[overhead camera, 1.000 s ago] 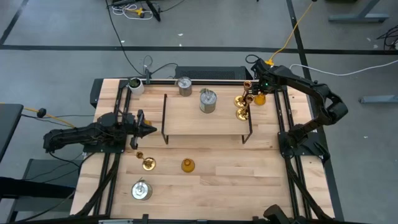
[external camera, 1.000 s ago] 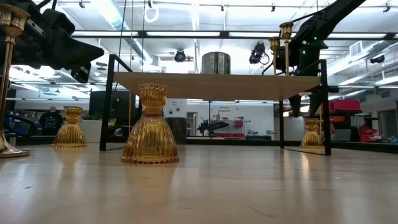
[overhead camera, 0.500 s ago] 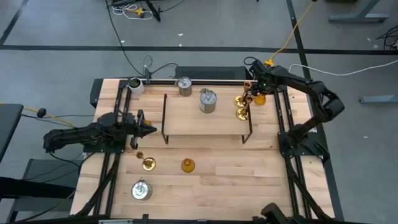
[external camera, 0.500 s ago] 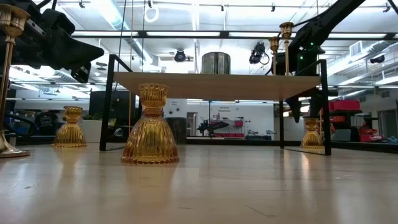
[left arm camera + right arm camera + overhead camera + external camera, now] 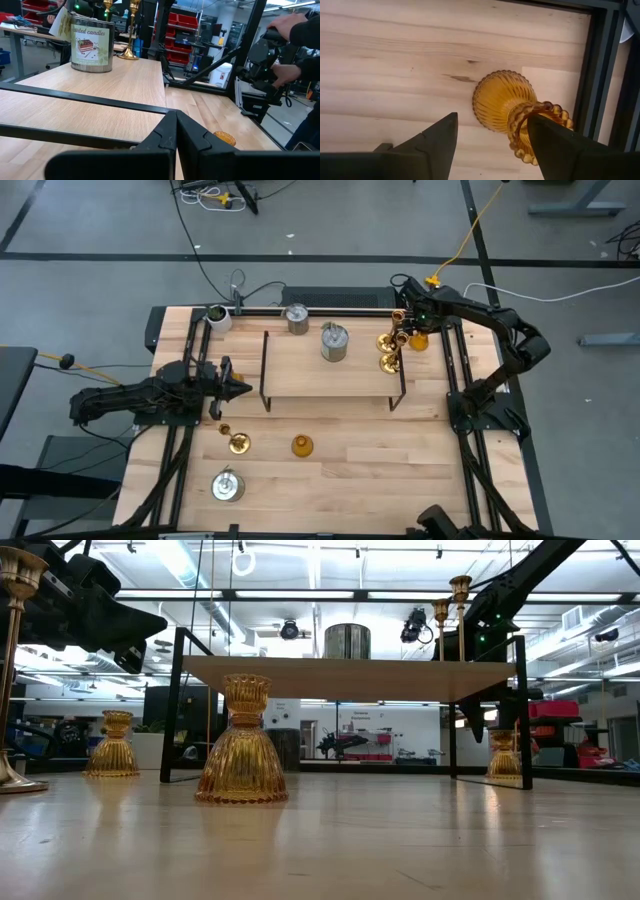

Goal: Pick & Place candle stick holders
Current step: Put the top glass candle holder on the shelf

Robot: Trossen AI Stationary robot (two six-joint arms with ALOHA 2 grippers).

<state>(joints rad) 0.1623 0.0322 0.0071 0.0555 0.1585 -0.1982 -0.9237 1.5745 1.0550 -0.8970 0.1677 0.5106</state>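
Note:
An amber candle stick holder (image 5: pixel 504 101) stands on its flared base on the table beside the rack's far right leg (image 5: pixel 418 338). My right gripper (image 5: pixel 492 150) hangs over it, pointing down and open; the holder's ribbed cup (image 5: pixel 540 131) lies between the fingers, close to one of them. On the wooden rack (image 5: pixel 330 370) stand a silver can holder (image 5: pixel 335 342) and two gold brass holders (image 5: pixel 388 350). My left gripper (image 5: pixel 235 388) waits shut and level at the table's left. More holders stand on the near table: gold (image 5: pixel 237 442), amber (image 5: pixel 302 445), silver (image 5: pixel 227 485).
A silver can (image 5: pixel 296 318) and a small whitish cup (image 5: pixel 218 317) stand at the far edge. The rack's black wire legs (image 5: pixel 600 75) run close beside the amber holder. A person's hands (image 5: pixel 287 30) show beyond the table's right side.
My right gripper has sunk a little toward the amber holder by the rack's far right leg, its fingers as wide apart as before.

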